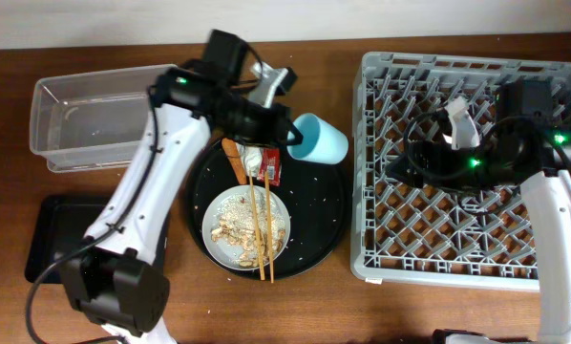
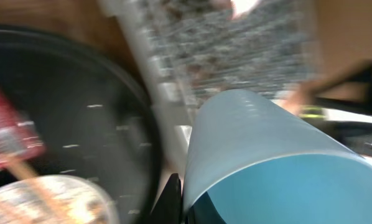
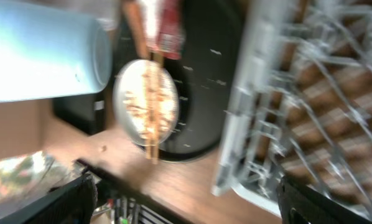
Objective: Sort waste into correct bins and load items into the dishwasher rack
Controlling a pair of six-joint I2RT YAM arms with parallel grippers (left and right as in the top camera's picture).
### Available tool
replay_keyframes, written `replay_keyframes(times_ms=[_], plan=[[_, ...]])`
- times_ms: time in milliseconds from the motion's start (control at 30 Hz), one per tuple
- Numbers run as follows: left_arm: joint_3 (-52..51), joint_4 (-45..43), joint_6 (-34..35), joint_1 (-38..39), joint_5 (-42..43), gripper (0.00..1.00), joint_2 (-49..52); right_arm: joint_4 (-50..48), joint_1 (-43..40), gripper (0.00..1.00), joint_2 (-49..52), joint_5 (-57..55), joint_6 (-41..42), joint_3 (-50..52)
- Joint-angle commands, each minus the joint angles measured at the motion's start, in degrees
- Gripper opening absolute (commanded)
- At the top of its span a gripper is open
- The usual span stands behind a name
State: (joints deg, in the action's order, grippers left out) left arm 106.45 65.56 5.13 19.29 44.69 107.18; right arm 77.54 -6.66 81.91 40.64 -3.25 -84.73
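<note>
My left gripper [image 1: 293, 139] is shut on the rim of the light-blue cup [image 1: 320, 140] and holds it tilted above the round black tray's far right edge; the left wrist view shows the cup [image 2: 267, 155] pinched at the gripper [image 2: 185, 202]. The white plate [image 1: 246, 227] lies on that tray with rice and brown scraps, and the wooden chopsticks [image 1: 263, 225] lie across it. The red wrapper [image 1: 270, 171], orange sausage piece [image 1: 233, 161] and white tissue [image 1: 254, 161] lie behind the plate. My right gripper [image 1: 403, 164] is open and empty over the grey dishwasher rack [image 1: 467, 253]. The white bowl is out of view.
The clear tub [image 1: 95, 119] stands at the far left and the shallow black tray [image 1: 49, 239] in front of it. The large round black tray [image 1: 314, 215] sits between them and the rack. The right wrist view shows the rack's edge [image 3: 248, 124], the plate [image 3: 136, 102] and the cup [image 3: 43, 56].
</note>
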Motion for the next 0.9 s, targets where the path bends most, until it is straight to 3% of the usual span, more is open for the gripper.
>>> replay_keyframes(times_ms=[0,100,200,367,400,500,567,633,667,700,800,867], plan=[[0.5,0.3,-3.5,-5.1,31.1,0.00,-0.6,-3.5,0.3,0.92,-0.5,19.4,-10.5,0.0],[0.5,0.8,-3.3,-5.0,40.7,0.00,-0.6,-11.4,0.3,0.92,-0.5,27.6,-9.4,0.0],[0.5,3.2,-3.2,-4.9,40.7,0.00,-0.6,-20.4,3.5,0.92,-0.5,36.5,-9.4,0.0],[0.5,3.5,-3.2,-4.8,40.7,0.00,-0.6,-27.8,10.1,0.92,-0.5,36.7,-9.1,0.0],[0.5,3.5,-3.2,-4.7,40.7,0.00,-0.6,-29.6,10.9,0.89,-0.4,36.7,-7.3,0.0],[0.5,3.5,-3.2,-4.7,40.6,0.00,-0.6,-33.5,13.3,0.68,-0.3,31.1,-0.8,0.0],[0.5,3.5,-3.3,-4.7,40.6,0.01,-0.6,-33.4,14.3,0.53,-0.3,30.9,-0.7,0.0],[0.5,3.5,-3.3,-4.7,40.0,0.04,-0.6,-33.4,14.5,0.45,-0.3,30.9,-0.7,0.0],[0.5,3.5,-3.3,-4.7,37.9,0.30,-0.6,-33.2,14.4,0.44,-0.5,30.8,-0.7,0.0],[0.5,3.4,-3.3,-4.7,35.5,0.98,-0.6,-33.1,13.7,0.44,-1.1,30.0,-0.7,0.0],[0.5,2.4,-3.2,-6.1,20.0,0.99,-0.6,-27.3,6.9,0.43,-5.3,16.5,1.9,-0.5],[0.5,2.8,-1.6,-10.7,7.1,0.99,-0.6,-17.7,-1.8,0.43,-9.5,1.5,5.6,-0.5]])
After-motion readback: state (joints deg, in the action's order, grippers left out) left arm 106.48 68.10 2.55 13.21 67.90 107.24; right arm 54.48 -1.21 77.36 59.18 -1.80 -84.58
